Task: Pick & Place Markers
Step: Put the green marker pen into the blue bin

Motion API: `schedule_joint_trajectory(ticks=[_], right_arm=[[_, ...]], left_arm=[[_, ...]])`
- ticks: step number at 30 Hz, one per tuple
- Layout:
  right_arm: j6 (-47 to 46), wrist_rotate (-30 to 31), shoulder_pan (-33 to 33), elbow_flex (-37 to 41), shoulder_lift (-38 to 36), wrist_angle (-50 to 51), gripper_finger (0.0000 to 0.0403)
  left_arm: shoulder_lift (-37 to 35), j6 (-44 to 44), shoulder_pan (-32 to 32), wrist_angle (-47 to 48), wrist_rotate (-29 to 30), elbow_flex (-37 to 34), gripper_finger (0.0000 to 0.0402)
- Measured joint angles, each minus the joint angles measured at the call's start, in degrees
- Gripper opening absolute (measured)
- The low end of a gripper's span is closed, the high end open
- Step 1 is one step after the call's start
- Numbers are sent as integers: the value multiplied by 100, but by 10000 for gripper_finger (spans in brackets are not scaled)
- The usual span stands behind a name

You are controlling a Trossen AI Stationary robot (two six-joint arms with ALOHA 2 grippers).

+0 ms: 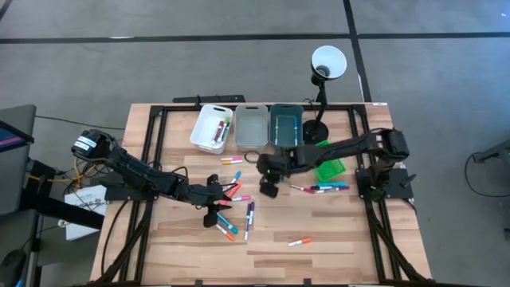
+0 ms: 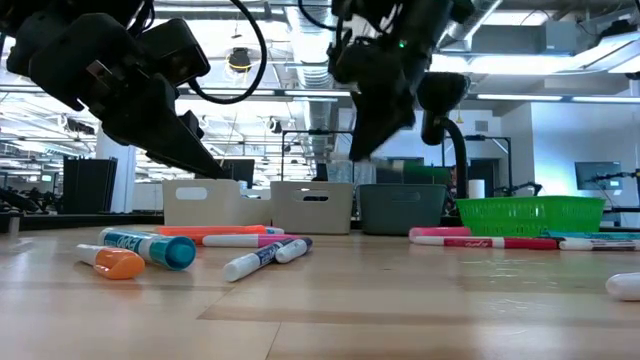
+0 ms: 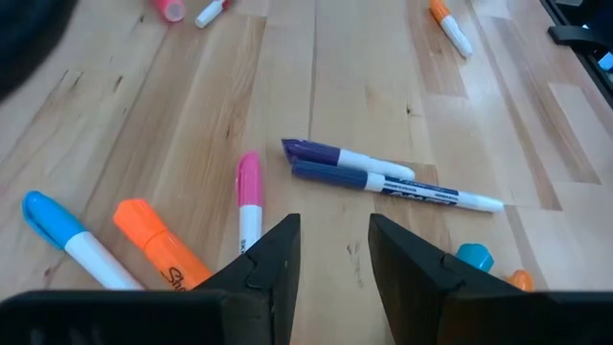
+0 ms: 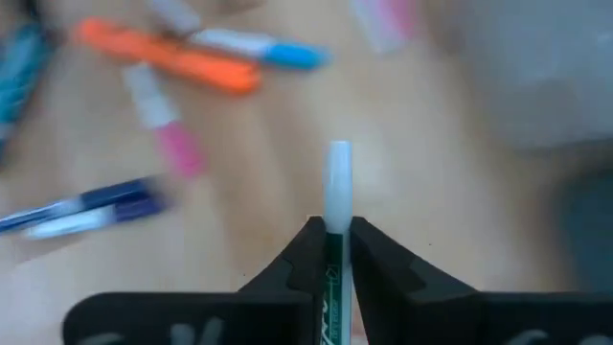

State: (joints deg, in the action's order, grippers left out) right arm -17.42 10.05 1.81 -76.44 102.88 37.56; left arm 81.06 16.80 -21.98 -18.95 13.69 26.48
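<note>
A: Where is the right gripper (image 4: 330, 251)?
B: Raised above the middle of the table (image 1: 335, 239), near the bins, pinching a green marker (image 4: 334, 206) whose white cap sticks out past its fingers.
A: And the left gripper (image 3: 333, 251)?
B: Low over the scattered markers (image 1: 235, 209), jaws slightly parted with nothing between them. Two purple markers (image 3: 383, 172) lie side by side just ahead of it.

We see the white tip of the marker (image 4: 338, 182) in the right gripper (image 4: 332, 241); its green body shows between the fingers. The other markers (image 4: 172, 59) behind it look blurry.
</note>
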Motion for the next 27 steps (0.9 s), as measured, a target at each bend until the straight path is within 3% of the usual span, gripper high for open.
schedule_joint_trajectory(ticks=[5, 9, 16, 27], right_arm=[[958, 1206, -444, -514, -196, 547, 13], [1583, 1491, -958, -562, -246, 268, 24], [1164, 1429, -2059, -558, 108, 206, 22], [137, 210, -3149, -558, 1146, -209, 34]], left_arm=[[0, 1, 0, -14, 0, 0, 121], [0, 2, 7, -44, 0, 0, 121], [0, 2, 7, -47, 0, 0, 121], [-2, 2, 7, -65, 0, 0, 121]])
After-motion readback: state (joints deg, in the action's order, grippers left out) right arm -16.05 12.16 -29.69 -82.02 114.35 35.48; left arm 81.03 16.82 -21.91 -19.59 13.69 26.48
